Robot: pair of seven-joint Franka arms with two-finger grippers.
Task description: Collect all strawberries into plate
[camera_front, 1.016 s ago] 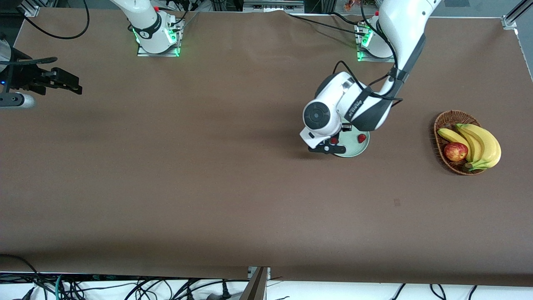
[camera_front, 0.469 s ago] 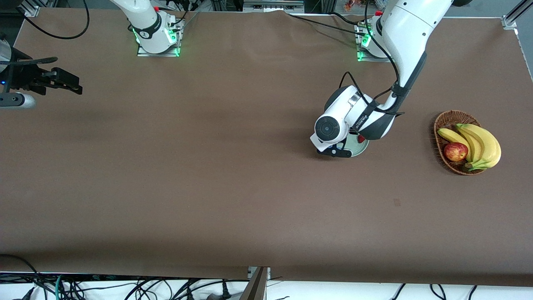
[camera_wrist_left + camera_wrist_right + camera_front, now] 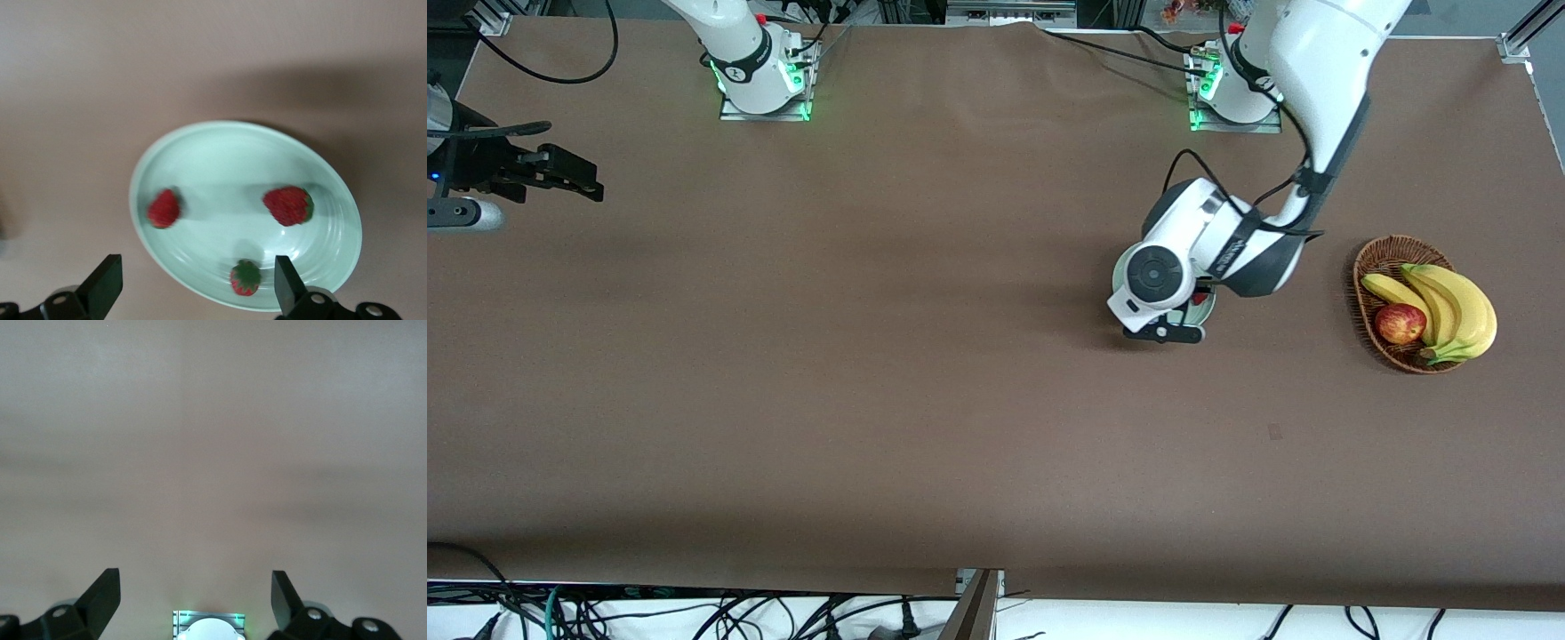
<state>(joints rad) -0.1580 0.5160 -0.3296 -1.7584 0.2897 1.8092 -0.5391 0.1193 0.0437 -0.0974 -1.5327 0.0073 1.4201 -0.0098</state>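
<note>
Front view:
Left gripper (image 3: 1172, 331): over plate (image 3: 1207, 311), mostly hiding it.
Right gripper (image 3: 560, 173): waiting at right arm's end of table (image 3: 871, 356).
Basket (image 3: 1374, 258): woven wicker, holding bananas (image 3: 1458, 307) and apple (image 3: 1400, 323).

Left wrist view:
Plate (image 3: 220, 160): smooth, round, mint-green.
Strawberries (image 3: 287, 205): three, all on plate.
Fingers (image 3: 103, 287): spread wide, holding nothing.

Right wrist view:
Fingers (image 3: 101, 597): spread wide above bare brown table (image 3: 213, 453).

The front view looks down from high over the whole table (image 3: 871, 400), facing both bases. The left wrist view looks down at a slant, close, past the left gripper (image 3: 197, 287) onto the plate (image 3: 200, 143) (both views share it). The right wrist view faces bare table below the right gripper (image 3: 195, 600).
</note>
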